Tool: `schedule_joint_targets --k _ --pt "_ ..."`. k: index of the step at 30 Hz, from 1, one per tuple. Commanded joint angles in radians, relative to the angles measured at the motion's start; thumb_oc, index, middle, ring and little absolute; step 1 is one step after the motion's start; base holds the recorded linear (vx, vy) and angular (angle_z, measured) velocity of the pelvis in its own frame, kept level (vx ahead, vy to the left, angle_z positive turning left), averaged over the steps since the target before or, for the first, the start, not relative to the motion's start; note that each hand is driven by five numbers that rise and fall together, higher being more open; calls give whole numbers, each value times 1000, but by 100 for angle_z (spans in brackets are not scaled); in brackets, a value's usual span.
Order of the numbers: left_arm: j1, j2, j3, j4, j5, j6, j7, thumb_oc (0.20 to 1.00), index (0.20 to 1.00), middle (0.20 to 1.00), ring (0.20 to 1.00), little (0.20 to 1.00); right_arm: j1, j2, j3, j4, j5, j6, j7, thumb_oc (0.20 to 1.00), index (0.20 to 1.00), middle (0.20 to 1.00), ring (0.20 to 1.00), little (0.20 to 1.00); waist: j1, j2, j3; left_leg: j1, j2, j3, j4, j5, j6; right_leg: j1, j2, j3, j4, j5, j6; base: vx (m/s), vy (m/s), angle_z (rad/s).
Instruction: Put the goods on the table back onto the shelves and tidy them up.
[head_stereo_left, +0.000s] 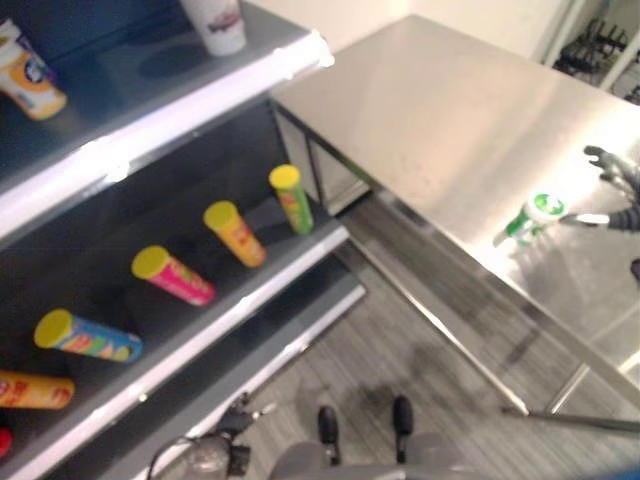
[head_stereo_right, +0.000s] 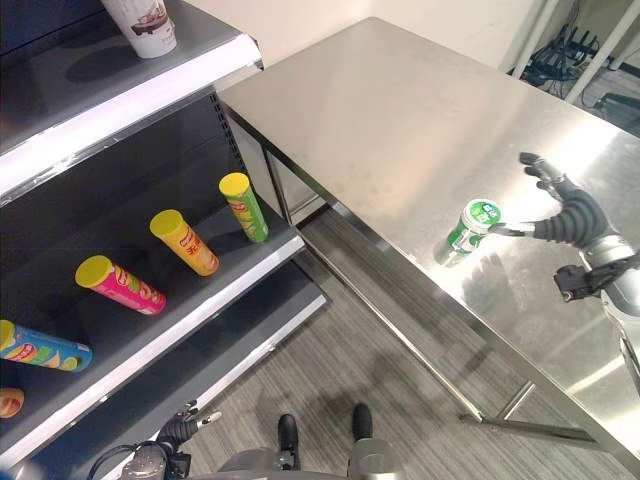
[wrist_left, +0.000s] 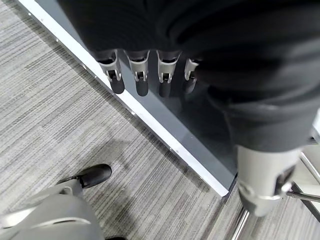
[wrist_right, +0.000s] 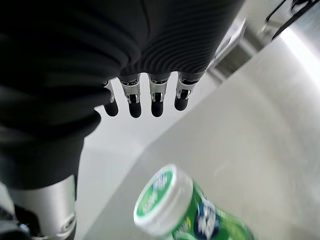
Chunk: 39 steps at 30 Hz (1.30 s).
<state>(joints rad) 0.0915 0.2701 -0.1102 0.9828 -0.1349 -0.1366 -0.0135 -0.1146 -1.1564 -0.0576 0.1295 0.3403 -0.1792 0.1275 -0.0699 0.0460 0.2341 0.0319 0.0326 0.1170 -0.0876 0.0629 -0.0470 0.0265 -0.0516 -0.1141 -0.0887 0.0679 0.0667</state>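
One green bottle (head_stereo_right: 469, 231) with a white-and-green cap is what's left on the steel surface (head_stereo_right: 400, 120), standing near its front edge. The right hand (head_stereo_right: 572, 213) is just beside it on the far-right side, fingers (wrist_right: 134, 102) spread and relaxed, thumb reaching toward the cap, nothing held yet; whether the thumb tip actually touches the cap can't be told. The left hand (wrist_left: 145, 75) hangs low by the shelf base over the floor, fingers straight, holding nothing.

Step in hand, by my read: grasp the bottle. To do it well, bring the palm in against the bottle's body below the cap, not up at the lid, and wrap fingers and thumb on opposite sides before lifting. The bottle is tall and narrow on slick steel, so a sideways nudge likely tips or slides it toward the edge; close in square and don't push.

Then carry it left to the shelf (head_stereo_right: 215, 290). The middle tier holds tubes: green (head_stereo_right: 244, 206), orange (head_stereo_right: 184, 241), pink (head_stereo_right: 119, 283), blue (head_stereo_right: 40, 347). A white cup (head_stereo_right: 141, 24) stands on the top tier. Pick a bare spot and set it upright.
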Motion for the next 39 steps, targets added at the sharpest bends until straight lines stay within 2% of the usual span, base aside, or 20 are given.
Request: schedule_joint_targets --k 1,12,23,39 --pt "4 54 15 25 24 -31 0 1000 1000 1000 1000 1000 -85 -52 77 25 -48 -19 2 1000 1000 1000 1000 1000 37 -85 -68 18 22 15 0 -79 -52 -22 -68 90 3 -33 101 0 0 0" --pt "-1 55 -8 14 24 -36 3 1000 1000 1000 1000 1000 -140 -63 203 107 -134 -3 14 1000 1000 1000 1000 1000 54 -89 -63 12 30 -8 0 -76 -60 -13 -75 59 1 -41 101 11 -12 2" --pt "-1 54 -14 -1 2 -34 18 1000 1000 1000 1000 1000 -193 -17 212 159 -129 2 -22 1000 1000 1000 1000 1000 70 -90 -55 6 33 -28 0 -73 -63 -5 -73 31 1 -50 98 15 -20 8" --pt "2 66 -27 -2 3 -31 19 1000 1000 1000 1000 1000 -246 -14 268 271 -199 14 -42 1000 1000 1000 1000 1000 80 -92 -40 -2 38 -49 0 -69 -66 -1 -72 12 1 -55 94 6 -4 3"
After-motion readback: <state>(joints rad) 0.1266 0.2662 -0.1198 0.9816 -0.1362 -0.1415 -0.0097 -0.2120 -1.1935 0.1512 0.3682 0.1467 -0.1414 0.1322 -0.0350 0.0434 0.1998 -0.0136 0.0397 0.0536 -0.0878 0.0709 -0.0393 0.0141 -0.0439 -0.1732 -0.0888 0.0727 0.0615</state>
